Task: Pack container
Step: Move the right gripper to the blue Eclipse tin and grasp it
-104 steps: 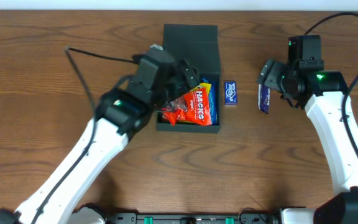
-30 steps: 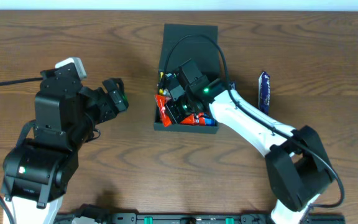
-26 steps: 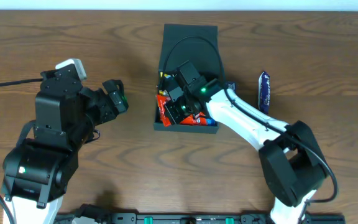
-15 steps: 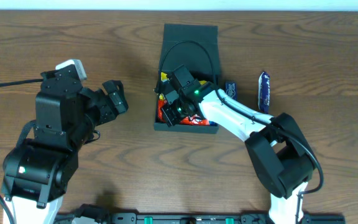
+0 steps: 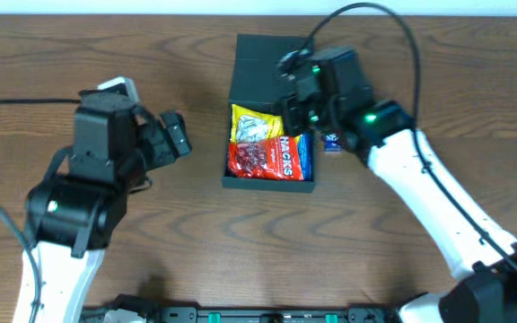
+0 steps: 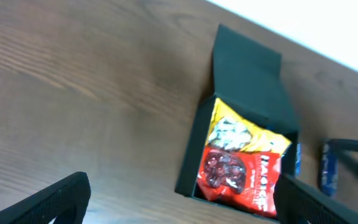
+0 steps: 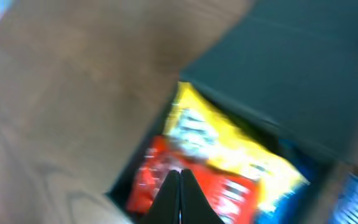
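The dark container (image 5: pixel 270 186) lies open at mid-table, its flap lid (image 5: pixel 275 58) folded back. Inside lie a yellow packet (image 5: pixel 255 123), a red packet (image 5: pixel 267 159) and a blue packet (image 5: pixel 307 154) along the right wall. My right gripper (image 5: pixel 288 119) hovers shut and empty over the box's back right part; in the right wrist view its tips (image 7: pixel 180 175) hang above the red packet (image 7: pixel 146 182) and yellow packet (image 7: pixel 229 146). My left gripper (image 5: pixel 174 140) stands open and empty left of the box, and its wrist view looks at the container (image 6: pixel 191 163).
A small blue packet (image 5: pixel 333 141) lies on the table just right of the box, partly under my right arm. In the left wrist view two blue packets (image 6: pixel 327 174) show beyond the box's right wall. Bare wood lies left of the box and in front of it.
My right gripper has lifted out of the container and drawn back to its back right side, still shut, uncovering the packets. The left arm has hardly moved and stays open.
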`<state>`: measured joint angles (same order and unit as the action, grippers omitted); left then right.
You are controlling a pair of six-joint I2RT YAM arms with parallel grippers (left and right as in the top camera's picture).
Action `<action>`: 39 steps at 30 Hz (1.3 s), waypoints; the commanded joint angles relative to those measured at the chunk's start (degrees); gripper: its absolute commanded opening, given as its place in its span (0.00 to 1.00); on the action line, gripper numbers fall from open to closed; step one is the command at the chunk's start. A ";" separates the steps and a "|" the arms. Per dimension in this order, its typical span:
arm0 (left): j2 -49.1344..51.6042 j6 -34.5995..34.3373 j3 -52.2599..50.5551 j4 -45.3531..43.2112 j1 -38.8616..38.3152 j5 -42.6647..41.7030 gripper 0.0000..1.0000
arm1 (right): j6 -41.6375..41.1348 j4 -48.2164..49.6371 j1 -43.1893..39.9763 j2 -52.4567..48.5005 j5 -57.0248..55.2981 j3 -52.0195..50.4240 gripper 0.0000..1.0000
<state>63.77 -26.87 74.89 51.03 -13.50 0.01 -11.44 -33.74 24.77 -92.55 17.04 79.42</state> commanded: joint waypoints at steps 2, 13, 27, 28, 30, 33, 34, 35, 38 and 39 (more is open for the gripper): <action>4.11 1.20 0.59 0.13 0.39 -0.15 0.95 | -4.98 -5.33 -5.29 -0.90 -7.56 0.07 0.01; 12.11 2.51 0.59 -1.09 0.39 -1.53 0.95 | -6.88 -11.23 -16.87 -3.58 -18.73 -0.04 0.02; 23.50 10.16 0.59 -5.86 0.39 -1.57 0.96 | -6.75 -13.00 -24.11 -12.15 -18.53 -0.04 0.01; 25.09 10.14 0.57 -5.92 0.42 -1.62 0.96 | -6.73 -12.94 -24.24 -12.24 -18.53 -0.04 0.02; 27.21 10.16 0.57 -6.08 0.42 -2.60 0.95 | -6.73 -12.76 -24.37 -12.26 -18.53 -0.04 0.05; 30.05 10.16 0.59 -6.51 0.39 -5.14 0.95 | -6.71 -12.57 -24.39 -12.59 -18.75 -0.04 0.27; 30.58 10.16 0.57 -6.73 0.42 -5.88 0.95 | -6.60 -12.28 -24.39 -12.85 -18.80 -0.09 0.35; 30.91 10.16 0.59 -6.86 0.42 -6.36 0.95 | -6.51 -11.98 -24.39 -13.14 -18.78 -0.09 0.45; 31.06 10.16 0.59 -6.97 0.42 -6.73 0.95 | -6.54 -11.17 -24.37 -14.47 -17.97 -0.09 0.49; 31.06 10.16 0.59 -7.02 0.42 -6.73 0.95 | -6.51 -10.84 -24.35 -14.88 -16.76 -0.09 0.48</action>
<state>94.32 -17.72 74.89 44.21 -13.50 -5.82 -17.61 -45.01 0.82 -105.84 -1.02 79.33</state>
